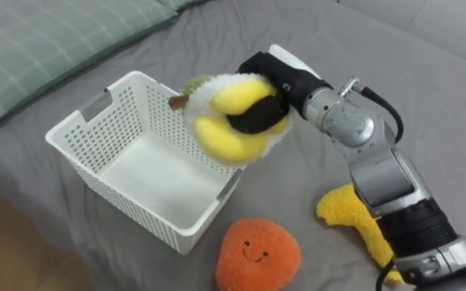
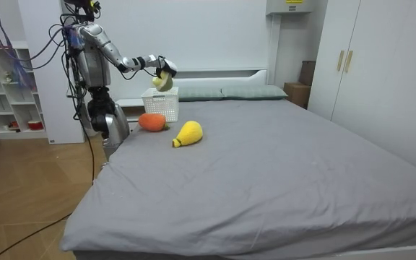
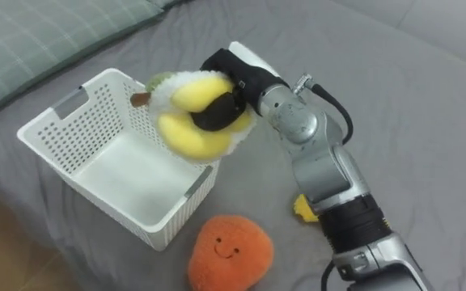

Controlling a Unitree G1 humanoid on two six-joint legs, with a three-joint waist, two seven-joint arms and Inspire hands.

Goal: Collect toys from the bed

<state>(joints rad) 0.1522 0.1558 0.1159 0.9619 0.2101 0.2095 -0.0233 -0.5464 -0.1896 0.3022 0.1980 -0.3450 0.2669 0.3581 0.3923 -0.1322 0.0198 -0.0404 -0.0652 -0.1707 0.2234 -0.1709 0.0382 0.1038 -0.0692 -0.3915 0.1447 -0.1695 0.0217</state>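
Plush (image 1: 231,123) clasped in curled right hand (image 1: 281,81), held above basket (image 1: 124,202) rim. Drop step in hand: next, carry further over opening, then loosen fingers. Orange toy (image 1: 257,255), yellow toy (image 1: 350,214) waiting on bed (image 1: 427,97).

Right robot hand (image 1: 272,79) curled, arm outstretched.

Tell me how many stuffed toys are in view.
3: a yellow-and-white toy held by the right hand over the white basket; an orange toy on the bed beside the basket; a yellow toy on the bed, partly behind the arm.
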